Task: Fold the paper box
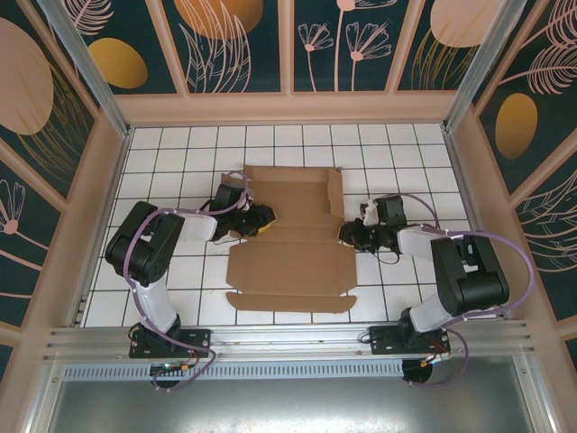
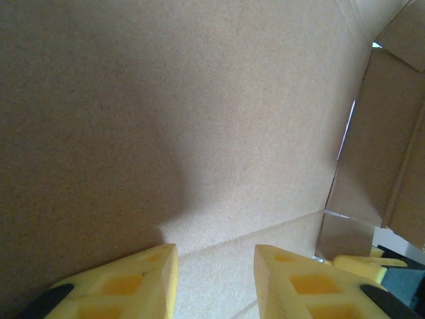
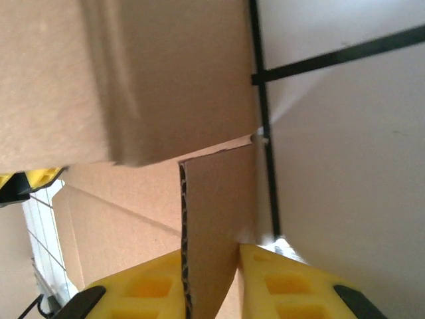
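With a side flap [image 3: 211, 212] of the paper box [image 1: 293, 262] between its yellow fingers [image 3: 285, 282], the right claw [image 3: 209, 249] is not yet clenched on the cardboard edge, which stands upright just in front of it. The left claw [image 2: 216, 249] is released: its fingers stand apart with nothing between them, and a wide brown panel rises directly ahead of it. The box lies between the two claws on the tiled table [image 1: 162, 171].

I think the main risk is on the right. The fingers have not yet gripped the edge, so the flap may slip out or bend away from its crease if the claw turns too quickly. As the left claw holds nothing, a pull from the right could also drag the whole box sideways.

How deep the flap sits between the right fingers is cut off at the bottom of the wrist view. Whether the left fingers touch the panel I cannot tell.
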Motion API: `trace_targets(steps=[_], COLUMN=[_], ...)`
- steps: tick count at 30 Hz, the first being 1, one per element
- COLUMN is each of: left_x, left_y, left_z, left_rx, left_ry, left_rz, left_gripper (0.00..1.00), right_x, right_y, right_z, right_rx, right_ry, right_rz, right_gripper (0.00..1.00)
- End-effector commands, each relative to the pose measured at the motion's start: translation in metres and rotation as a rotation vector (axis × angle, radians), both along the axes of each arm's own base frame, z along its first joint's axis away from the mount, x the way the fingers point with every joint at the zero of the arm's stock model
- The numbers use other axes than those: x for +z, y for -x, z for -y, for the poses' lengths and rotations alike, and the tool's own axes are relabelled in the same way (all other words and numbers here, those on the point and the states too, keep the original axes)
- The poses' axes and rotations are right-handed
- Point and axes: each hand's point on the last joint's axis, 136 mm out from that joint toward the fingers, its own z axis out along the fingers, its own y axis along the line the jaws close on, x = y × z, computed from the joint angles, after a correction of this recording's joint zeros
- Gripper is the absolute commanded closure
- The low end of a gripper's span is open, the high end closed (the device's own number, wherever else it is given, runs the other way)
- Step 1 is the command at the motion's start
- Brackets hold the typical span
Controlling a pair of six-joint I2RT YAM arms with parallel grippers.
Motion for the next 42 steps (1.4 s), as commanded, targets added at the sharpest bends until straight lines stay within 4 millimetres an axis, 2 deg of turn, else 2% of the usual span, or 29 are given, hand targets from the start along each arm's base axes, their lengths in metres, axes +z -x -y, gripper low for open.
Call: trace_targets(steps=[1,8,14,18,28,36,42], left_x=[-0.046,-0.047,-0.046,-0.046,-0.049,-0.048,-0.047], left_y=[0.025,0.026,0.027,0.027,0.029,0.029,0.030], left_z=[-0.018,-0.018,-0.019,-0.019,-0.020,-0.021,-0.020], left_rx=[0.007,0.007,0.004,0.003,-0.002,-0.002,-0.002], left_ry=[-0.112,-0.115,-0.120,-0.122,-0.130,-0.130,-0.124], left_rz=[-0.121,-0.123,-0.120,-0.119,-0.123,-0.122,-0.122], left_gripper=[0.64,0.64,0.65,0.65,0.66,0.66,0.66], right_x=[0.018,0.009,0.018,0.021,0.035,0.021,-0.011], right_y=[-0.006,-0.014,-0.019,-0.017,-0.014,-0.025,-0.021], right_z=[-0.017,-0.017,-0.024,-0.025,-0.045,-0.049,-0.060], right_rx=[0.071,0.096,0.153,0.171,0.248,0.257,0.296], right_ry=[0.057,0.196,0.313,0.341,0.329,0.354,0.374], right_rz=[0.074,0.090,0.152,0.167,0.233,0.228,0.176], right_gripper=[0.76,0.63,0.57,0.55,0.47,0.45,0.45])
